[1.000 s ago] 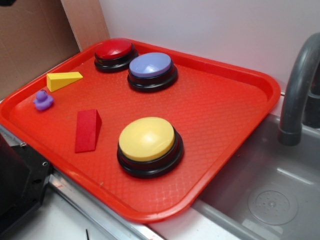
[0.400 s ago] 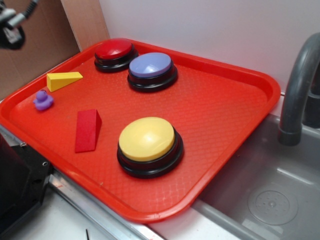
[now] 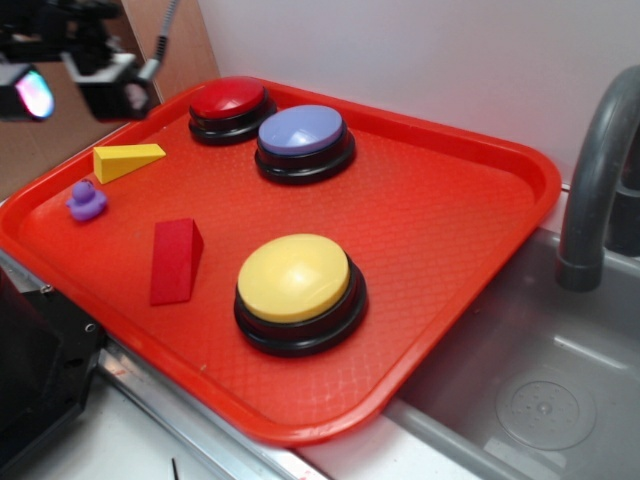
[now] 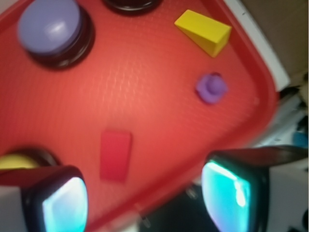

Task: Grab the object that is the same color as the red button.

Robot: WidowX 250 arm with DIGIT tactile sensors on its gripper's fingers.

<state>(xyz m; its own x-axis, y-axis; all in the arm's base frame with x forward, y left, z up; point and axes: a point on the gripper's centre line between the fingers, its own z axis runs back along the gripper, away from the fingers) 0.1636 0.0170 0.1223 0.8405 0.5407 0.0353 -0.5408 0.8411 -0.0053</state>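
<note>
The red wedge [image 3: 176,261] is lying flat on the tray [image 3: 450,210], near the front edge, just left of the yellow button [image 3: 295,278] and well apart from the red button [image 3: 229,101] at the back corner. That button is the color match, so the wedge is the one to grab, not the yellow wedge [image 3: 127,160] or the purple duck [image 3: 86,201] off to the left.

The end effector [image 4: 145,195] is up high over the back-left corner of the tray, nowhere near anything yet. Its fingers [image 4: 58,200] are spread wide with nothing between them, and in the wrist view the red wedge sits roughly in the gap but far below.

Handling-wise, my guess is it's a light, rigid block, matte, so not very slippery and nothing fragile about it. The sloped face is the catch: pinch across the slope and it could squirt out. I'd go for the two flat parallel sides, across the narrow width, closer to the thick end so the pads get more surface. It's red on red, so lining up by eye is a bit annoying.
</note>
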